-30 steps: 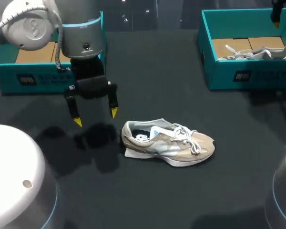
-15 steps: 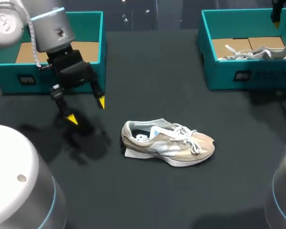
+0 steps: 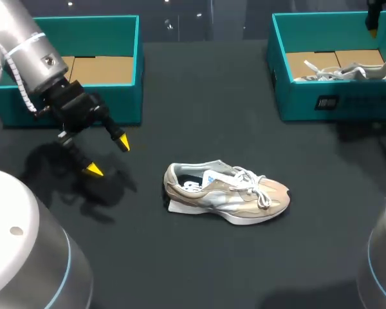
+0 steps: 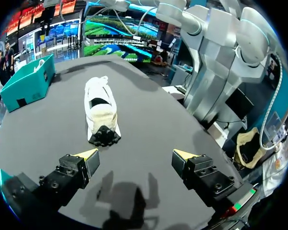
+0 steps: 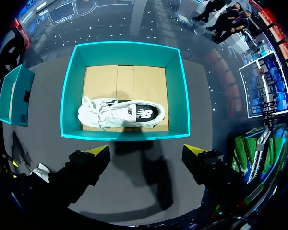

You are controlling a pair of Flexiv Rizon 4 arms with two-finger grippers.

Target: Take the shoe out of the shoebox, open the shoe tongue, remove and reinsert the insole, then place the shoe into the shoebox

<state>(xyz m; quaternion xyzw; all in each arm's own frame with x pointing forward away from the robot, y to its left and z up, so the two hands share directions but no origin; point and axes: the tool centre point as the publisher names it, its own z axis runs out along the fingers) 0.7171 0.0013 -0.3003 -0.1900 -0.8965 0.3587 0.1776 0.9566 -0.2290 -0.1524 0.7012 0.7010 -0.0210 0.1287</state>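
Left hand (image 3: 108, 156) hangs released, grasping nothing, over the dark surface (image 3: 199, 116) just near of the left shoebox (image 3: 103, 26). The shoe (image 3: 228, 193) lies mid-surface to its right, unobstructed. Right hand (image 5: 146, 151), fingers likewise spread, hovers above the far-right shoebox (image 5: 72, 96) holding a second shoe (image 5: 120, 114).

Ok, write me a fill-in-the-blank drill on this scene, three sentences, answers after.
1. The beige shoe rests on the ___, not in any box.
2. The left claw, off to the shoe's heel side, is ___ and holds nothing.
3. The white shoe lies inside a teal ___, ahead of the right claw.
Missing words: table; open; shoebox.
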